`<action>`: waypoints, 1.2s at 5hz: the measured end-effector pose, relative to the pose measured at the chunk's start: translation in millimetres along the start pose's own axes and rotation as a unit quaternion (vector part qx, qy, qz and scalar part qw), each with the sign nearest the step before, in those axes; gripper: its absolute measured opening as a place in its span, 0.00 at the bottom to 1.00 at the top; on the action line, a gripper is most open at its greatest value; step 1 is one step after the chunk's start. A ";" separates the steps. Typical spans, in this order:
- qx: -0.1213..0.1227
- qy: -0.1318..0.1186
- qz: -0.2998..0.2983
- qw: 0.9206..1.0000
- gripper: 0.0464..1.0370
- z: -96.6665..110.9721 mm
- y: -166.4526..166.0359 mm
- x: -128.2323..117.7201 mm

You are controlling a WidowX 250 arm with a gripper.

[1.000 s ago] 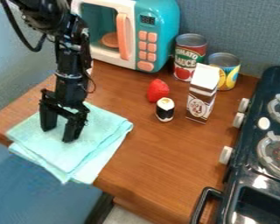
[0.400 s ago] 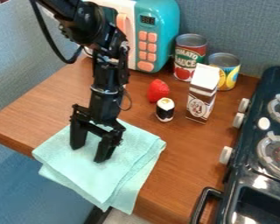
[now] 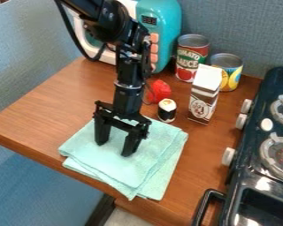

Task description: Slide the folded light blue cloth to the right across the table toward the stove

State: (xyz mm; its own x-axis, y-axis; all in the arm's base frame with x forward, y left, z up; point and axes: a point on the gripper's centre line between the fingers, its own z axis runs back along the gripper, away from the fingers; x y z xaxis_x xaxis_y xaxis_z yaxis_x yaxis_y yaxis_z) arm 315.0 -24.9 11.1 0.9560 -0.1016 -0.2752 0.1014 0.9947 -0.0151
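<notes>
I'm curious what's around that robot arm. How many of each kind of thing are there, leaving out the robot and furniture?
Cans: 2 (tomato sauce can, yellow-labelled can)
Cartons: 1 (brown-and-white carton)
Food pieces: 2 (strawberry, sushi roll)
Cloths: 1 (folded teal cloth)
Appliances: 2 (toy microwave, stove)
Total: 8

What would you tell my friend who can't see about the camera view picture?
A black robot gripper, its fingers apart, is down on a folded light-blue cloth on a wooden table. Behind are a toy microwave, a strawberry, a sushi roll, a carton and two cans; a toy stove stands right.
</notes>
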 end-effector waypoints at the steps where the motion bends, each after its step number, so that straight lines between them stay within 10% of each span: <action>1: -0.002 -0.001 0.005 1.000 0.96 0.2 -3.8 0.8; 6: -0.019 -0.011 0.041 0.999 0.96 4.9 -39.5 -0.9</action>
State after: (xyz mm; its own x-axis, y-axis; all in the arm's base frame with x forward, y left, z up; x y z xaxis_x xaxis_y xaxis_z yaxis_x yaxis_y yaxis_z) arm 311.5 -64.1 16.6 0.9667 -0.0206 -0.2550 0.0132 0.9994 -0.0306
